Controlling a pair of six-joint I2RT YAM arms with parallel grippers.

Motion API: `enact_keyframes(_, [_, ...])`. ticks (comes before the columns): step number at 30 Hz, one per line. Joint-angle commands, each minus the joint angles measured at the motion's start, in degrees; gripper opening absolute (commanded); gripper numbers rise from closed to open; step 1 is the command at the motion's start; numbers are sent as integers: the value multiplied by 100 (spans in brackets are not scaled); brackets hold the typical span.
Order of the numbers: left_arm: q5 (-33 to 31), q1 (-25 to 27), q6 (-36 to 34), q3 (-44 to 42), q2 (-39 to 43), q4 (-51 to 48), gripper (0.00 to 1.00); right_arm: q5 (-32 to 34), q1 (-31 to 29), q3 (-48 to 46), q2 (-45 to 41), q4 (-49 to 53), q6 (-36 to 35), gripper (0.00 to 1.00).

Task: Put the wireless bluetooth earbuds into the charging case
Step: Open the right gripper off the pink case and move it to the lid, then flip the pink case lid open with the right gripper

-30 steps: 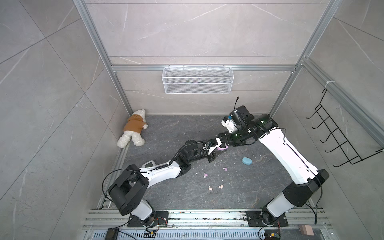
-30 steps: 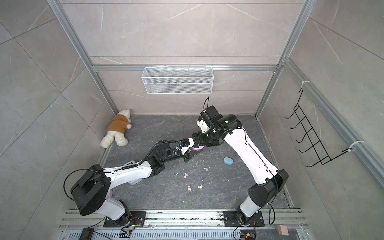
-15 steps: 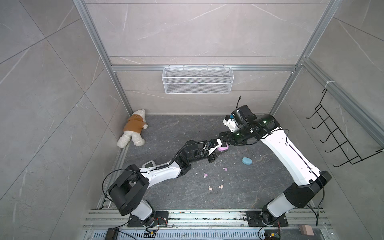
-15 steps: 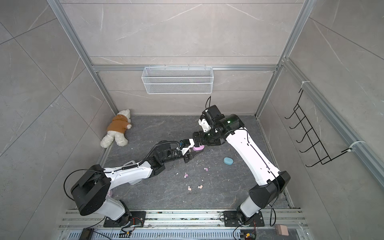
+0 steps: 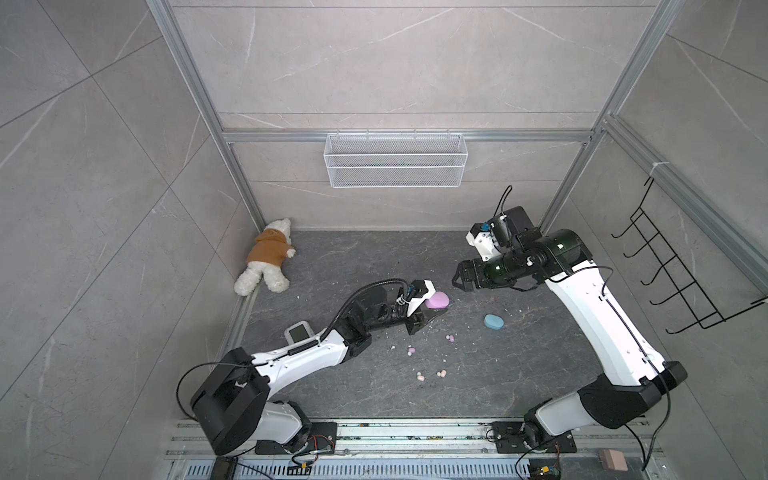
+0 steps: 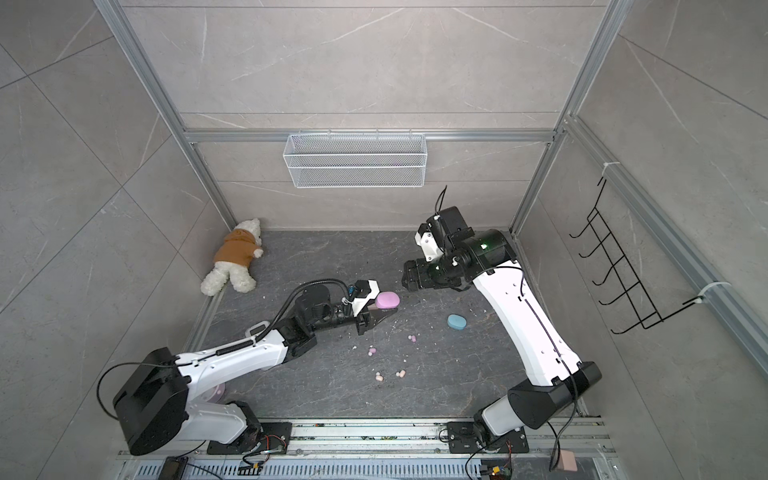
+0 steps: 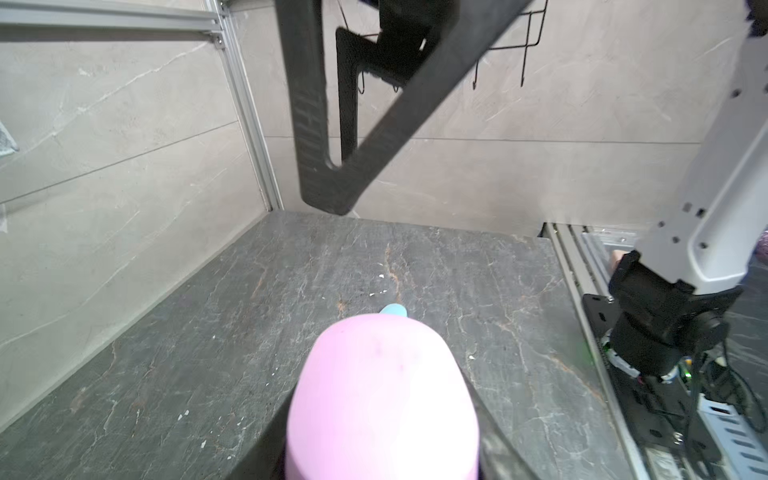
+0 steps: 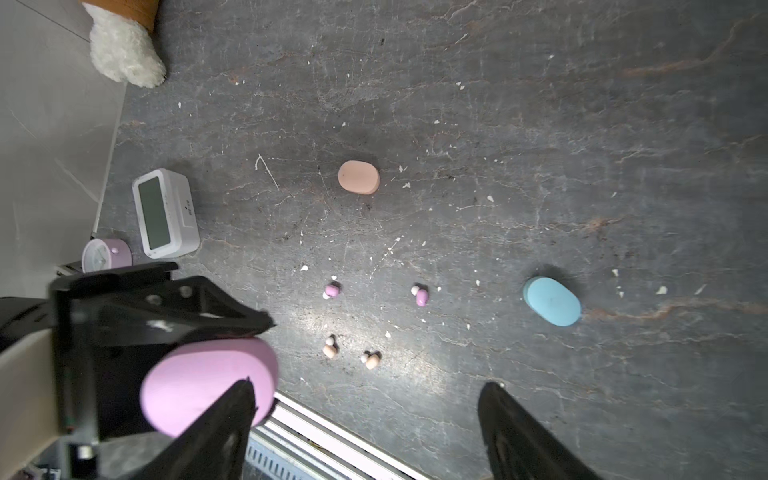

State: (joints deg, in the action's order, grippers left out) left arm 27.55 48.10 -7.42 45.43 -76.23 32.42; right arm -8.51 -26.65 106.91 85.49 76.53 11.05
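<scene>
My left gripper [image 5: 430,308] is shut on a lilac charging case [image 5: 437,300], held above the dark floor; the case fills the bottom middle of the left wrist view [image 7: 382,399] and looks closed. My right gripper [image 5: 456,277] hangs open just right of the case, apart from it, with nothing between its fingers [image 8: 232,415]. Loose earbuds lie on the floor below: a lilac pair [image 8: 331,289] [image 8: 420,296] and a peach pair [image 8: 329,349] [image 8: 371,360]. In a top view the lilac buds [image 5: 449,338] and the peach buds [image 5: 420,377] lie in front of the left gripper.
A light blue case [image 5: 494,321] lies to the right and a peach case [image 8: 358,177] farther back. A white digital clock [image 8: 165,212] and a small lilac alarm clock [image 8: 106,253] sit by the left wall, a teddy bear [image 5: 266,262] in the back left corner.
My right gripper has drawn back to the right, off the lilac case, leaving a gap. The left arm has drawn the case back a little to the left and front.
</scene>
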Motion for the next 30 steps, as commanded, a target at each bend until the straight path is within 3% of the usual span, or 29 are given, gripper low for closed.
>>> enact_keyframes(1, [499, -53, 235, 284, 464, -818, 11, 170, -19, -246, -564, 19, -894, 84])
enact_keyframes(8, [1475, -579, 740, 478, 707, -1512, 10, -526, -363, -1382, -1753, -1228, -2071, 80])
enact_keyframes(11, [1754, -626, 609, 644, 641, -1861, 10, -738, -669, -1842, -2059, -1781, -2455, 80])
enact_keyframes(18, [2045, -625, 532, 730, 607, -1974, 10, -189, -1250, -1868, -1768, -1975, -2787, 78])
enact_keyframes(30, [2124, -622, 382, 829, 606, -2209, 10, -18, -1817, -1929, -1443, -2120, -3003, 77])
